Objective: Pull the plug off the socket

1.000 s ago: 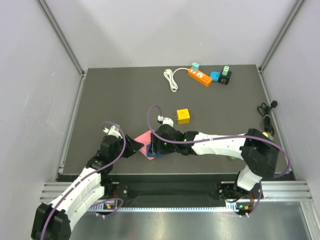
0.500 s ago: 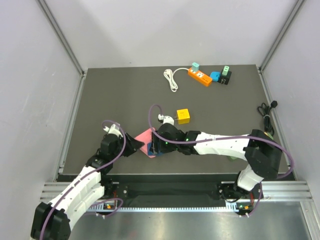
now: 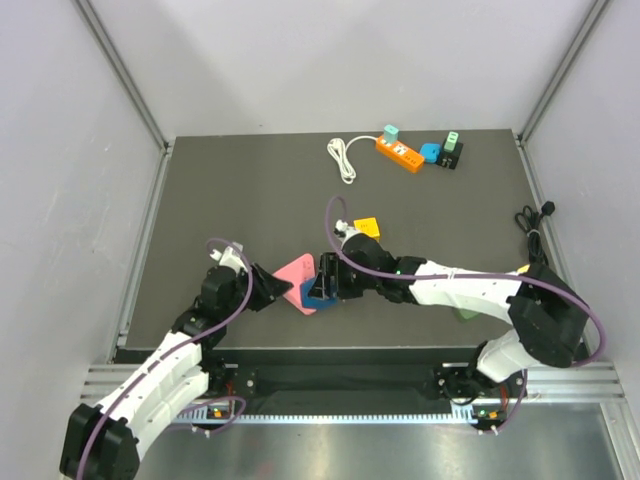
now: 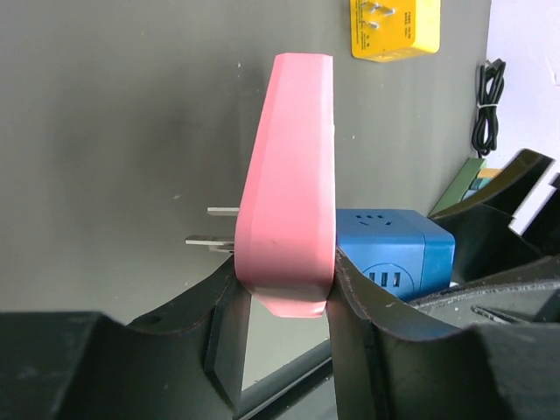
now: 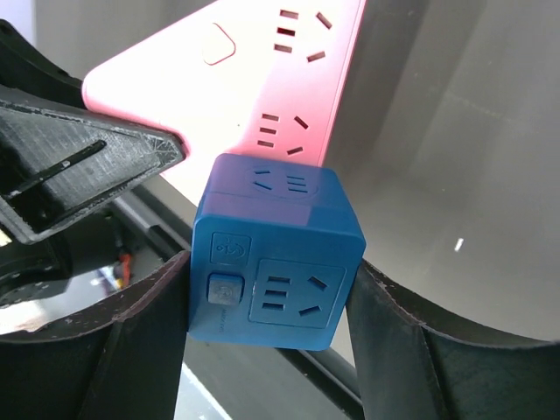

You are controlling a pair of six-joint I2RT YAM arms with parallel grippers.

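smooth pink plastic socket (image 4: pixel 289 175), glossy blue plastic plug (image 5: pixel 271 262), matt tabletop (image 3: pixel 250 190)

Table (image 3: pixel 250 200): dark grey, matte top.
Far edge: coiled white cord (image 3: pixel 342 160), with an orange power strip (image 3: pixel 399 153) just beside it.
Strip's right end: blue adapter (image 3: pixel 429 152) and black adapter (image 3: pixel 451 157), close together.
Middle: yellow adapter cube (image 3: pixel 366 227).
Right edge: bundled black cable (image 3: pixel 531 222).

Soft, even overhead light leaves only faint shadows on the dark table (image 3: pixel 240 190). Both wrist views are sharp mid-frame but blur nearest the lens, and the pink socket block (image 5: pixel 289 79) looks slightly washed out.
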